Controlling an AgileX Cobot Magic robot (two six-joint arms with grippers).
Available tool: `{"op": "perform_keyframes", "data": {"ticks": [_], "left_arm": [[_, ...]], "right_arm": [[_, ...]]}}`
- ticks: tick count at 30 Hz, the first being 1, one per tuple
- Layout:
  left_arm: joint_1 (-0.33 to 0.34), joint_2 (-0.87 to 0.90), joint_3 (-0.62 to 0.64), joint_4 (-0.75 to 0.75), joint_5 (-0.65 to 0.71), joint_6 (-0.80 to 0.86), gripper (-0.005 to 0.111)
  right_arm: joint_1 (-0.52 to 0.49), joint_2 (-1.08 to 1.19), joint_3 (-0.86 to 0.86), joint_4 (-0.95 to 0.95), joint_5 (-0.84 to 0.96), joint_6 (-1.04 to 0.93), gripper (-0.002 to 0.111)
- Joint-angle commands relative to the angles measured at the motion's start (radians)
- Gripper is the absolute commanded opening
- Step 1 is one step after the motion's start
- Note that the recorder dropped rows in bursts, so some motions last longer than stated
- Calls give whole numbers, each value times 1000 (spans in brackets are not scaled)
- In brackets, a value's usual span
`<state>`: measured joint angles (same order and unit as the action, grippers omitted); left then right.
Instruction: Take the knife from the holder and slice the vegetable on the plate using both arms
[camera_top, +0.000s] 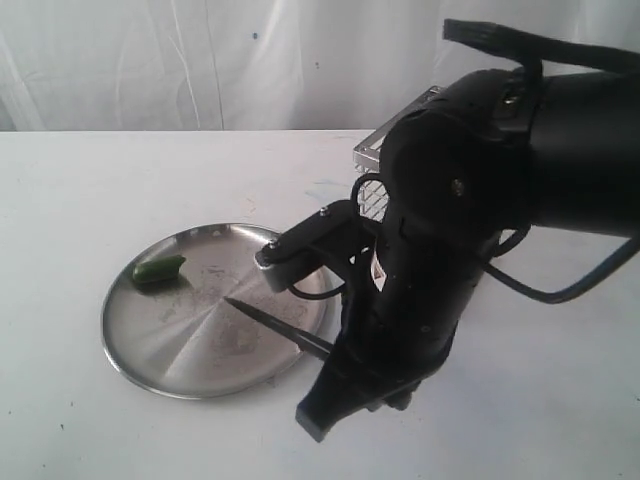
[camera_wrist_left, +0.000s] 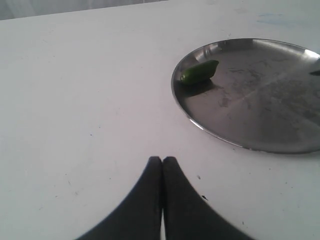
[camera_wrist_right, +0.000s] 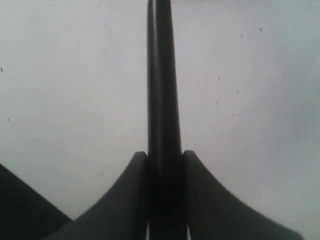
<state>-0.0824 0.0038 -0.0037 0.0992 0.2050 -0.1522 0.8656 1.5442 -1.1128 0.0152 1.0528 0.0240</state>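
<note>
The plate (camera_top: 160, 345) is shiny, scuffed metal; the knife (camera_top: 272, 320) matt black; the vegetable (camera_top: 158, 270) glossy green; the surface (camera_top: 60, 190) smooth, matt white, lightly speckled.

My left fingers (camera_wrist_left: 145, 200) were pressed tight together, tip against tip, held low and pointing forward. My right arm (camera_top: 470, 230) was bent steeply downward, its bulky black wrist turned down. My right fingers (camera_wrist_right: 125, 200) were clamped on either side of the knife (camera_wrist_right: 162, 75), whose blade ran straight out ahead of them.
</note>
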Motion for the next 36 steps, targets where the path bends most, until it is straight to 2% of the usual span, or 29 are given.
{"op": "perform_keyframes", "data": {"ticks": [1, 4, 6, 7, 10, 13, 15, 16, 17, 18, 21, 22, 24, 25, 26, 28, 31, 33, 36], "left_arm": [[-4, -4, 4, -2, -3, -1, 0], [-4, -4, 4, -2, -3, -1, 0], [-4, -4, 4, -2, -7, -1, 0], [-4, -4, 4, -2, -27, -4, 0], [-4, -4, 4, -107, -180, -78, 0], [-4, -4, 4, -137, -255, -224, 0], [-1, -4, 4, -137, -349, -225, 0], [5, -4, 4, -137, -510, -197, 0], [11, -4, 4, -184, -769, -76, 0], [15, 5, -28, -273, -841, 50, 0], [22, 105, -175, -653, -809, 295, 0], [19, 158, -226, -698, -805, 321, 0], [19, 286, -327, -642, -729, 371, 0], [19, 358, -385, -565, -621, 415, 0], [19, 420, -433, -490, -501, 446, 0], [19, 596, -557, -328, -155, 441, 0], [19, 848, -682, -287, 224, 477, 0], [19, 993, -738, -289, 352, 534, 0], [19, 1144, -800, -351, 401, 720, 0]], "right_arm": [[-6, -40, -1, -15, -82, 6, 0], [-20, -73, -1, -15, -83, -5, 0], [-54, -97, -3, 31, -58, -59, 0], [-88, -101, -7, 115, 8, -132, 0], [-123, -97, -32, 219, 136, -167, 0], [-123, -97, -62, 277, 97, -113, 0], [-123, -95, -84, 309, 73, -80, 0], [-123, -95, -102, 309, 68, -48, 0], [-123, -95, -121, 307, 68, -11, 0], [-125, -95, -128, 305, 68, 7, 0], [-135, -95, -138, 302, 60, 0, 0], [-144, -90, -138, 300, 58, -15, 0], [-164, -77, -138, 302, 59, -57, 0], [-178, -69, -138, 305, 59, -81, 0], [-190, -59, -138, 307, 59, -103, 0], [-210, -38, -138, 309, 59, -134, 0], [-228, -17, -138, 309, 53, -164, 0], [-230, -10, -138, 303, 31, -168, 0], [-233, -5, -138, 307, 0, -171, 0]]}}
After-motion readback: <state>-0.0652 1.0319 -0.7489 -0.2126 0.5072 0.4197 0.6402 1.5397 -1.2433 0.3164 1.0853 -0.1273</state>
